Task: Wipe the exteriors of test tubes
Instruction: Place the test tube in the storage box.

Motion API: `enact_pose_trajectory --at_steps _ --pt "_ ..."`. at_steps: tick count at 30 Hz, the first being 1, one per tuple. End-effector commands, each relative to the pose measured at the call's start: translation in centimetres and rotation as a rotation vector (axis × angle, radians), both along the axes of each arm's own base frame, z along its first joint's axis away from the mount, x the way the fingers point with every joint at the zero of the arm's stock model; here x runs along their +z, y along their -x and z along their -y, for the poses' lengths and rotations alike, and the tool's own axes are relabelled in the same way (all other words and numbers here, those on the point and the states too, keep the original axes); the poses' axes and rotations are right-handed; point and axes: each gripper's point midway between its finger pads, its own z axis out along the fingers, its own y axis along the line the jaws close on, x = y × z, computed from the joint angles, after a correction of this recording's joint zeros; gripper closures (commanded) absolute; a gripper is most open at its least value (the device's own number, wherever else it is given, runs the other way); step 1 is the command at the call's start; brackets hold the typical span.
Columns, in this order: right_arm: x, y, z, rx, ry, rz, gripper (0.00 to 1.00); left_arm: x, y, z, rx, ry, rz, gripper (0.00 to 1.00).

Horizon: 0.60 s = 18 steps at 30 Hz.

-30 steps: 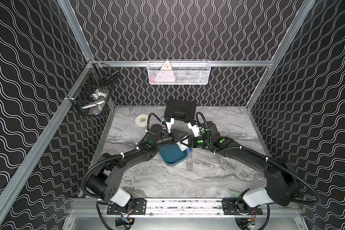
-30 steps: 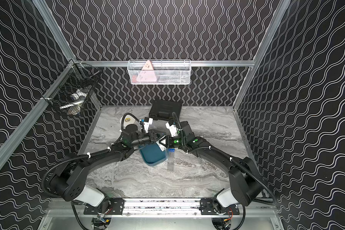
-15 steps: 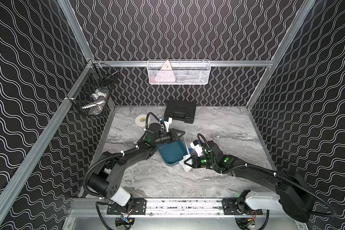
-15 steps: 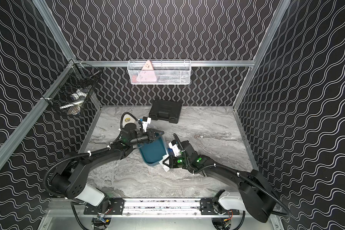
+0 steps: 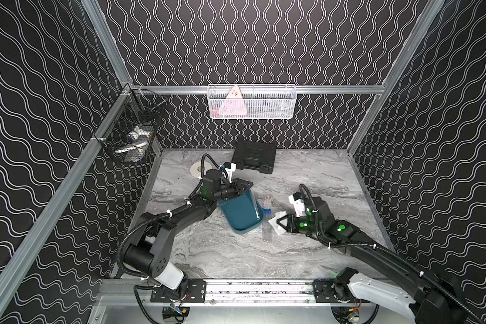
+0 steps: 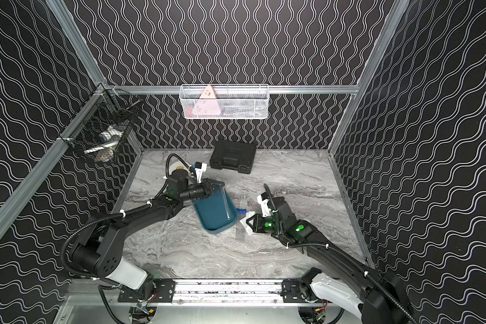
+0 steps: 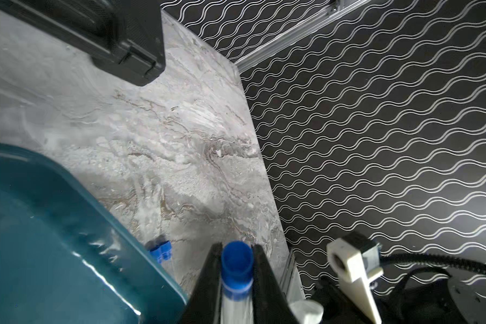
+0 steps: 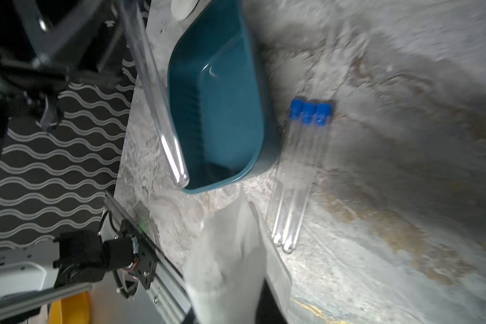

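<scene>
One test tube [image 8: 157, 112] hangs over the teal tray [image 5: 236, 216], the jaws of my left gripper [image 7: 235, 248] clamped at its blue cap [image 7: 236, 261]. Three more tubes [image 8: 295, 174] lie on the table [image 5: 236, 252] just beside the tray. The jaws of my right gripper [image 6: 249, 223] pinch the white tissue [image 5: 275, 225] near them. Nothing is in the tray, so I judge most of the wiping is left.

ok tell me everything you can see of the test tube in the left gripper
The held test tube is thin and clear, with a blue cap and a rounded closed end. The left gripper is shut on it at its capped end. It slants down over the teal tray, closed end lowest; whether that end touches the tray is unclear.
</scene>
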Motion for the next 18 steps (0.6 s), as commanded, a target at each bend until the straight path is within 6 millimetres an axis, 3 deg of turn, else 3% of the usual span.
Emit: enact_pose_trajectory --at_steps 1,4,8,18 --pt "-0.1 -0.8 2.2 -0.042 0.022 -0.023 0.83 -3.7 -0.3 -1.4 0.064 -0.118 -0.084 0.84" --pt "0.4 -2.3 3.6 -0.079 0.016 -0.015 0.82 -6.0 -0.4 -2.6 0.127 -0.181 -0.15 0.84" --pt "0.5 -3.0 3.7 -0.064 -0.006 -0.016 0.82 -8.0 -0.8 -4.0 0.189 -0.272 -0.193 0.83" --pt "-1.7 -2.5 3.8 -0.052 -0.028 -0.054 0.82 -11.5 -2.0 -5.3 0.279 -0.348 -0.289 0.82"
